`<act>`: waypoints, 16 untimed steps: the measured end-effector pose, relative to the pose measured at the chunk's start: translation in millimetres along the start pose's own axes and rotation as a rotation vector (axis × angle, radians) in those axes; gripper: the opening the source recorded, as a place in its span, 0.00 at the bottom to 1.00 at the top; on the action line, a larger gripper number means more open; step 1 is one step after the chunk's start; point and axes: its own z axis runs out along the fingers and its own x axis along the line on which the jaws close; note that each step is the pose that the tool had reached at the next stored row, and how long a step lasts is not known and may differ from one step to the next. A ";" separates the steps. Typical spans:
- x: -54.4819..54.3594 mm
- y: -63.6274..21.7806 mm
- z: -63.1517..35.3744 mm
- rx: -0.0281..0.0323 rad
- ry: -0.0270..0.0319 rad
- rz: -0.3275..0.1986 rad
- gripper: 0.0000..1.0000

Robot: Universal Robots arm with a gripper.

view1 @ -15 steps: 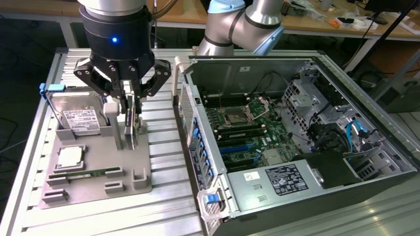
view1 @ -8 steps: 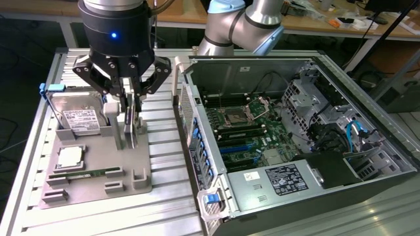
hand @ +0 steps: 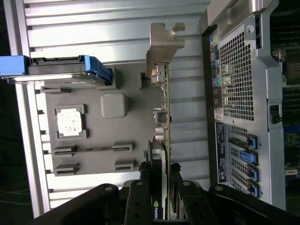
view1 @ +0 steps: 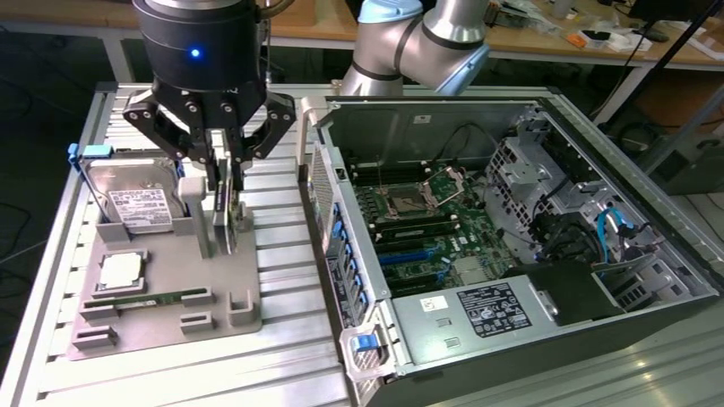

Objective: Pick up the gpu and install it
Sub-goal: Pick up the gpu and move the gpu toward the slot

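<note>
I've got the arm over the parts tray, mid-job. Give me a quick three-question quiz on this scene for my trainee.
1. True or false: the gpu lies flat inside the computer case.
2. Which part is clamped between the fingers of the gripper? A: the processor chip. B: the gpu. C: the memory stick.
3. Fill in: on the grey tray, the hard drive stands on the exterior view's ___ of the gpu.

Key:
1. False. It is held on edge above the grey tray, outside the case.
2. B.
3. Left.
</note>
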 end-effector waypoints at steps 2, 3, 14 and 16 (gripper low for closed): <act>0.0 0.1 -0.9 0.0028 -0.0001 0.000 0.27; -0.1 0.2 -1.2 0.0040 -0.0002 0.000 0.27; -0.1 0.8 -6.5 0.0150 -0.0011 0.000 0.27; -0.1 0.9 -7.1 0.0169 -0.0013 -0.001 0.27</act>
